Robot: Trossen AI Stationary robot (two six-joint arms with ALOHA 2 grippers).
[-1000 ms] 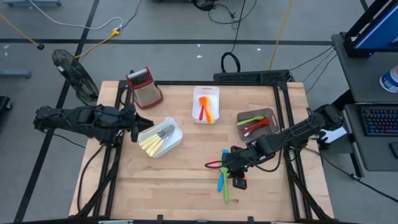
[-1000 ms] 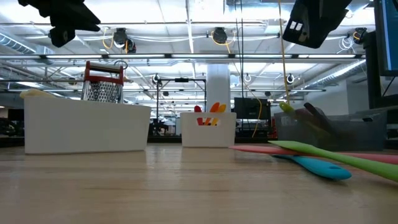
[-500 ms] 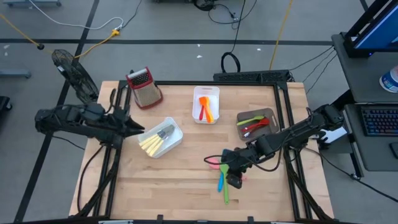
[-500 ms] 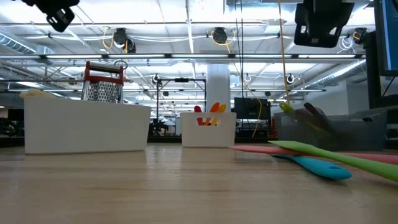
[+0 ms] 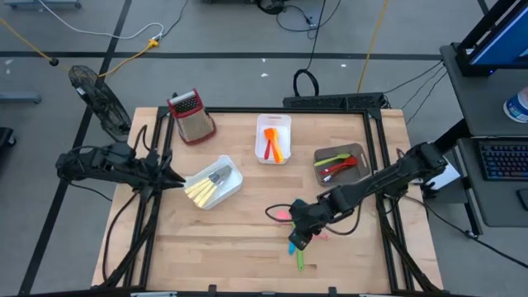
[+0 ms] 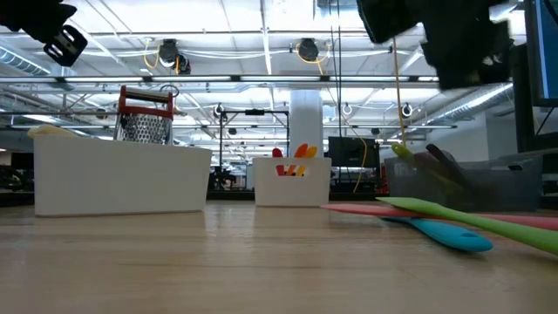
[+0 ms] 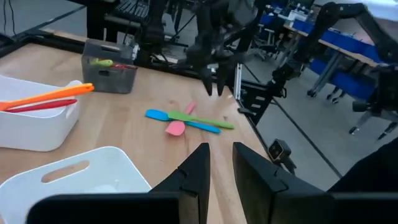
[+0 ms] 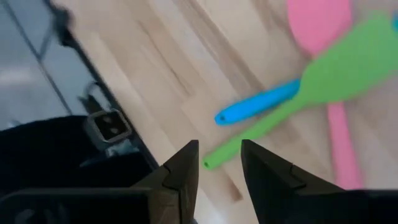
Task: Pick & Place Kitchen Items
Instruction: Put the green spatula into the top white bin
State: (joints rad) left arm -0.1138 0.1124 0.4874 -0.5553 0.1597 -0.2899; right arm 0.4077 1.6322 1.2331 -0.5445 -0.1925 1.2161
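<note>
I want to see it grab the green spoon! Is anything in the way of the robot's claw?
Nothing visible blocks it. The right gripper hangs open just above the green utensil, which lies crossed with the blue one and the pink one on the table.

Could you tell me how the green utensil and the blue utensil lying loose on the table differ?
The green utensil is about as long as the blue utensil. Green lies on top where they cross, blue underneath. In the right wrist view, green's handle end sits just ahead of the right gripper; blue's lies farther off. Both are slim, one-coloured and flat on the wood.
</note>
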